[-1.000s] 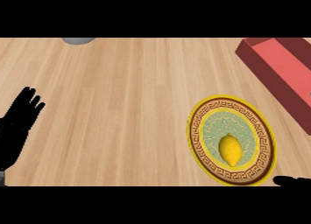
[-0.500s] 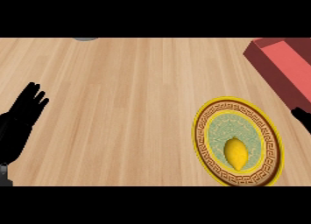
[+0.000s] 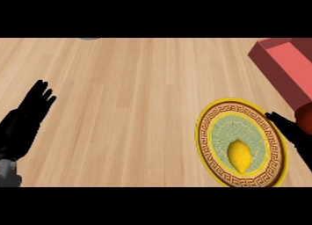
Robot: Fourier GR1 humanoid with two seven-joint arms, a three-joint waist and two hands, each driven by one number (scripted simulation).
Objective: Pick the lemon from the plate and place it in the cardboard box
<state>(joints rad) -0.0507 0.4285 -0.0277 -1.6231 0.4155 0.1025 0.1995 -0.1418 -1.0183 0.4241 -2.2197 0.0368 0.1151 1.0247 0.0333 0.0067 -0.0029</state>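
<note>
yellow lemon lies on the round gold-rimmed patterned plate at lower right, not yet lifted. black right hand, fingers straight and holding a red apple, overlaps the plate's right rim. reddish cardboard box at upper right awaits it. black left hand rests open at left.
</note>
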